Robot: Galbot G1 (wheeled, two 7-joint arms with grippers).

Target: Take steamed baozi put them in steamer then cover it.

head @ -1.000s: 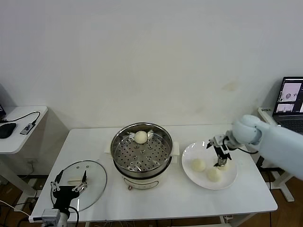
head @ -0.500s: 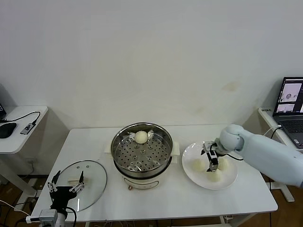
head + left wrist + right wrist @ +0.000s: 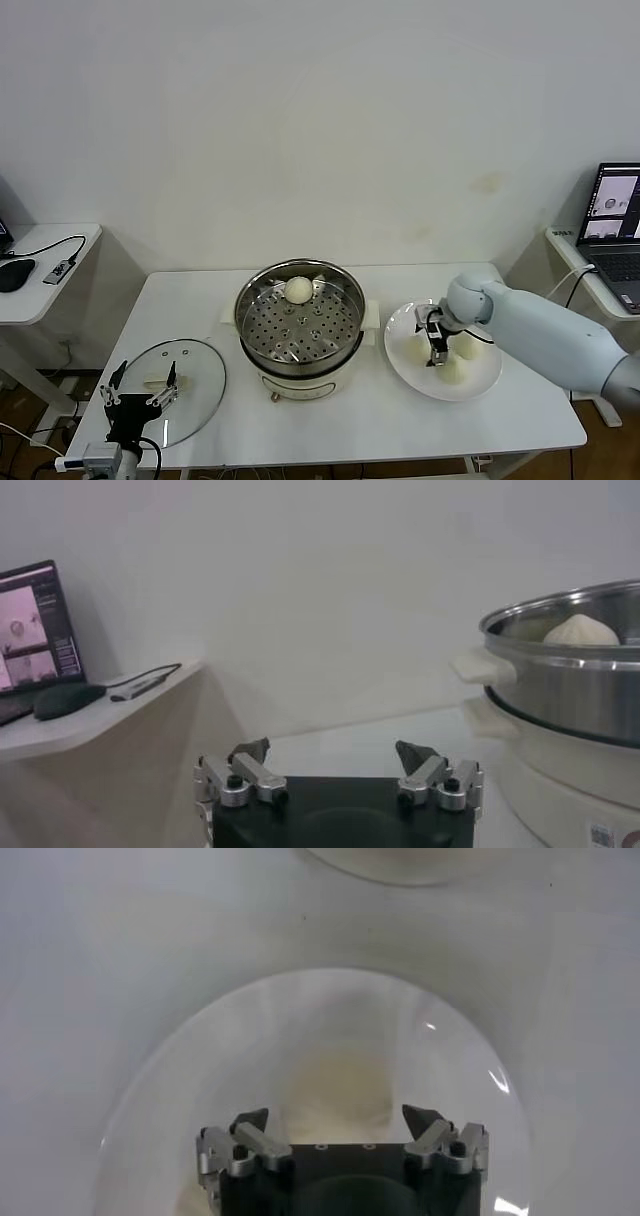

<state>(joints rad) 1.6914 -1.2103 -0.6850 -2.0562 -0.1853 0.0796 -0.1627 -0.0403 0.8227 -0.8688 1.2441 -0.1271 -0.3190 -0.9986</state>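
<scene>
The steel steamer [image 3: 300, 322] stands mid-table with one baozi [image 3: 298, 290] on its perforated tray. Three more baozi lie on a white plate [image 3: 482, 386] to its right: one left [image 3: 413, 351], one right [image 3: 466, 344], one front [image 3: 452, 371]. My right gripper [image 3: 433, 348] is open and low over the plate beside the left baozi. The right wrist view shows a baozi [image 3: 338, 1083] between its spread fingers [image 3: 338, 1120], with no contact visible. The glass cover [image 3: 200, 368] lies flat at the table's front left. My left gripper [image 3: 140, 386] hovers open over it, also shown in its wrist view [image 3: 335, 752].
A laptop [image 3: 618, 215] sits on a desk at the far right. A side table at the left holds a mouse [image 3: 14, 273] and a cable. The left wrist view shows the steamer wall [image 3: 570, 690] close by.
My right gripper has moved left across the plate, from the right baozi toward the left one. The left arm has barely shifted.
</scene>
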